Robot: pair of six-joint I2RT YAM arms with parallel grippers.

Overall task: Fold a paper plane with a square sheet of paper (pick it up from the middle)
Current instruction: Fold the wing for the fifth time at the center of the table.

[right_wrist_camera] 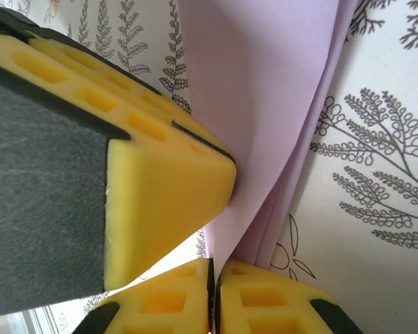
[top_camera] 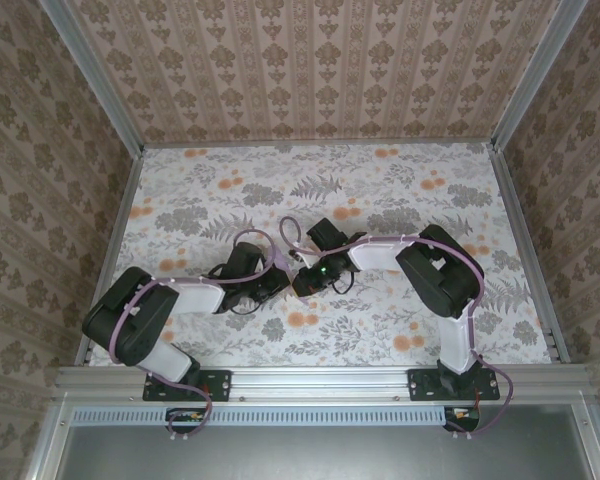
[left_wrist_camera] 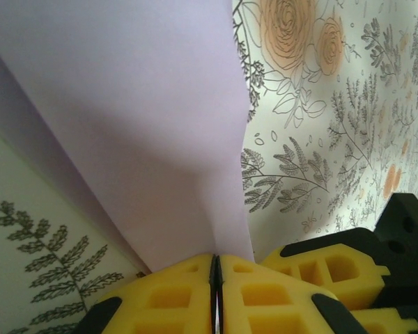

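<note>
The sheet of paper (left_wrist_camera: 139,125) is off the cloth at about the middle of the table (top_camera: 410,190), held between the two hands. It is plain lilac and no longer flat: one long crease runs up its length, and in the right wrist view several layers lie against one another along one edge.

The left hand (left_wrist_camera: 216,259) has its yellow fingers pressed together, and the lower end of the paper runs straight into the seam between them, so it is pinching the sheet. The right hand (right_wrist_camera: 212,263) is likewise closed on the paper, whose folded layers narrow down into its finger seam. The two hands sit just beside each other; a finger of the left hand crosses the right wrist view and lies against the face of the sheet.

From above, the left arm (top_camera: 195,295) reaches in low from the near left corner and the right arm (top_camera: 390,255) bends in from the near right, wrists meeting at the centre. Lilac cables (top_camera: 255,240) loop over both.

The floral tablecloth (right_wrist_camera: 376,139) covers the table, and patterned walls (top_camera: 310,60) close it in on three sides.

In the top view the wrists cover nearly all of the paper, and its outline cannot be made out. Both wrist views cut the sheet off at the top.
</note>
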